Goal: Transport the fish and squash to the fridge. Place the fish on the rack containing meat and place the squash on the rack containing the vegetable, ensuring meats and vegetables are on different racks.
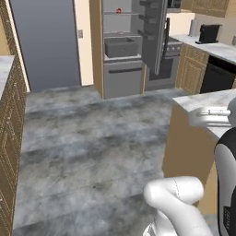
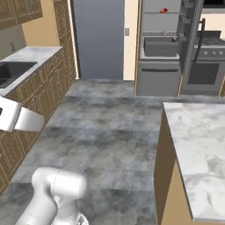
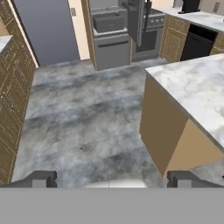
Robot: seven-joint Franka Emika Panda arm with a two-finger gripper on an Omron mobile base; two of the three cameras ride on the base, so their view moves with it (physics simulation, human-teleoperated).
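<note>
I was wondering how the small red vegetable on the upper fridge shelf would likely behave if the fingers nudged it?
The vegetable looks round, so it would probably roll. The fridge shelf appears flat, with no lip discernible, so it might wander. It looks small, likely light; softness can't be judged from here.

Grey mottled floor (image 1: pixel 92 138) spans the middle of the kitchen; a marble-topped island (image 2: pixel 197 145) with tan sides stands near right. Wood cabinets (image 2: pixel 39 92) with a sink (image 2: pixel 11 72) line the left wall. Far right: steel oven range (image 2: pixel 206 66), a black coffee maker (image 1: pixel 209 33) on the counter, a black dishwasher (image 1: pixel 217 76).
</note>
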